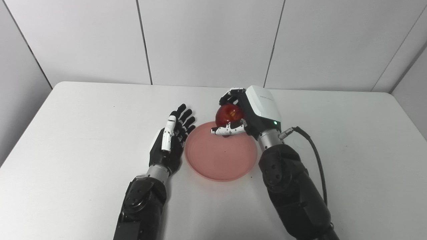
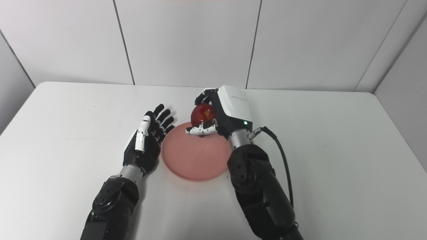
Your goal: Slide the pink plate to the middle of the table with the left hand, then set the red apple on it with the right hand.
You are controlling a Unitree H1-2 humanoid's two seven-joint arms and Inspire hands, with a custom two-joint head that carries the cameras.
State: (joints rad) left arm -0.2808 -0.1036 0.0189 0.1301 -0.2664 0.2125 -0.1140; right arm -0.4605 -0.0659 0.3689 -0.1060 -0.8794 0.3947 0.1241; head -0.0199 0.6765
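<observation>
1. Pink plate (image 1: 220,156) lies mid-table; left hand (image 1: 171,140), fingers spread, empty, sits just beside its left rim.
2. Right eye view: right hand (image 2: 220,118) grips the red apple (image 2: 201,114) over the plate's far rim; white table (image 2: 333,150) lies bare rightward.

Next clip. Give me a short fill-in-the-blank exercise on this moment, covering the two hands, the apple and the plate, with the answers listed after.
1. The red apple is held in the ____ hand.
2. The left hand lies beside the pink plate with its fingers ____.
3. The apple is over the ____ rim of the plate, the side away from the robot.
4. The inside of the plate is ____; nothing lies in it yet.

Missing words: right; open; far; empty
</observation>
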